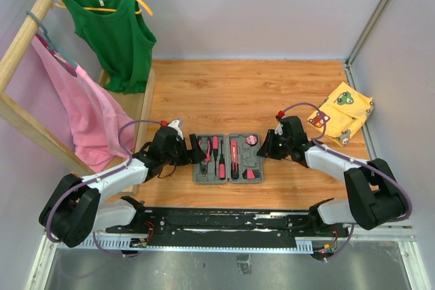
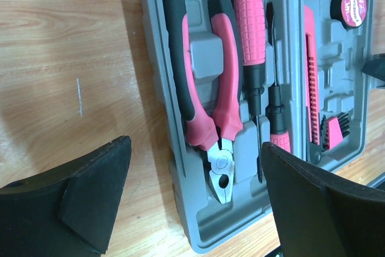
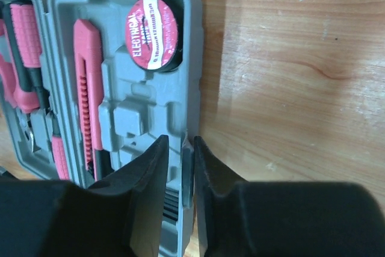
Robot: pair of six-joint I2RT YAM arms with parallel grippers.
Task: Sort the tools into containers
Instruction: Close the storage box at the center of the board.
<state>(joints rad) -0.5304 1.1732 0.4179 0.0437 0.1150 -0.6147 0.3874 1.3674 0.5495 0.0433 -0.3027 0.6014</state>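
The left fingers (image 2: 90, 200) gape wide and empty; the right fingers (image 3: 139, 192) narrowly straddle the tool case (image 3: 191, 58) rim, grip unclear. A crooked withdrawal could drag the case and unseat the pliers (image 2: 224, 88).

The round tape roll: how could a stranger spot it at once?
On the wooden table lies an open grey tool case. In its right half, at the far end, sits the tape roll. It is the only round thing there, black with a pink-red label, beside a long pink cutter.

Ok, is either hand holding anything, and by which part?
Left hand open, holding nothing. Right hand straddles the right rim of the tool case; grip cannot be told.
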